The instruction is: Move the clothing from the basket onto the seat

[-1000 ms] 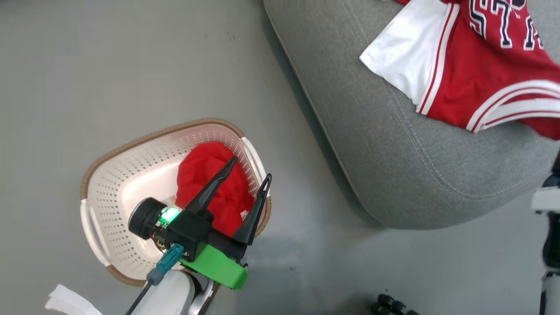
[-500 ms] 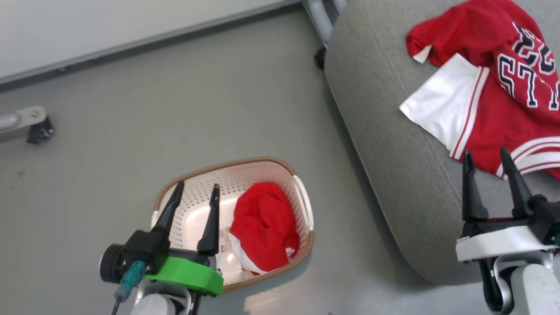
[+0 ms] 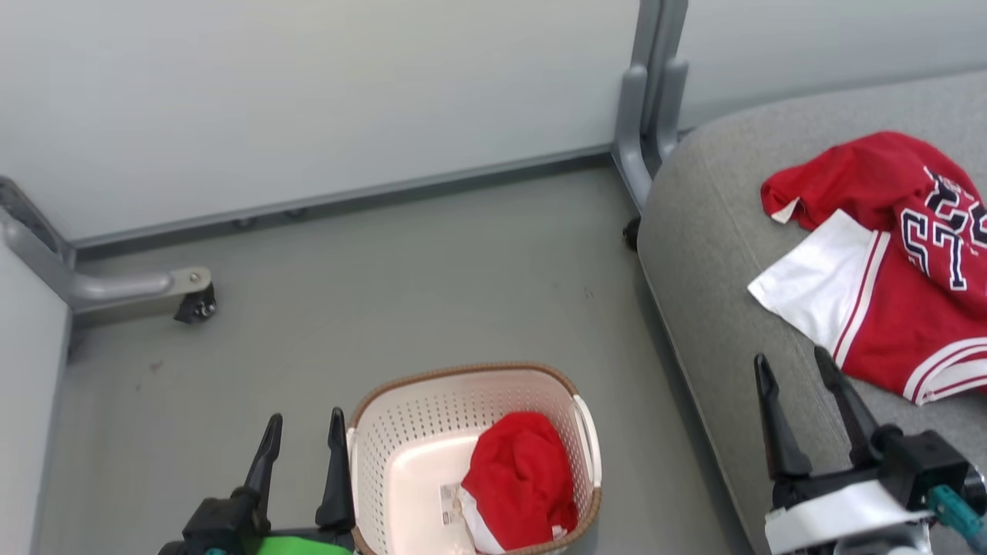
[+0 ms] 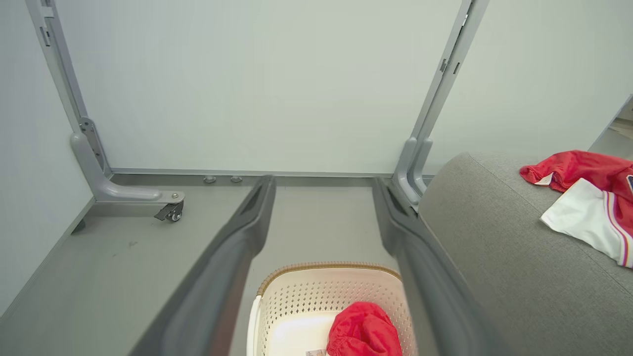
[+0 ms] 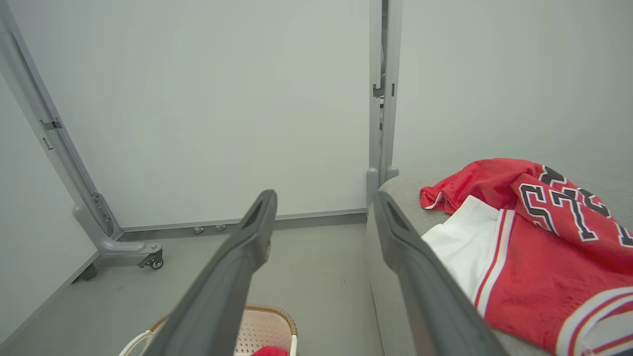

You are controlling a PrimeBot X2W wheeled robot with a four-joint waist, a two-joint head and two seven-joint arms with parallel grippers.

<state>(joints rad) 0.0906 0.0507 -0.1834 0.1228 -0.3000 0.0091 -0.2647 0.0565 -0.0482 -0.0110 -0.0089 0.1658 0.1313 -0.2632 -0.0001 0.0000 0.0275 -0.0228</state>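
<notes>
One red garment [image 3: 520, 482] lies bunched in the right half of the basket [image 3: 463, 371] on the floor [image 3: 385, 270]; the lettered jersey [image 3: 887, 324] is already on the seat [image 3: 709, 254]. Our left jaws stand spread and empty just left of the basket rim; our right jaws, also spread and empty, hover over the seat's front edge. We judge the left jaws should take the bunch: drop from above onto its crown, clear of the perforated wall, pinch a thick fold so no hem trails, then lift straight before swinging right
</notes>
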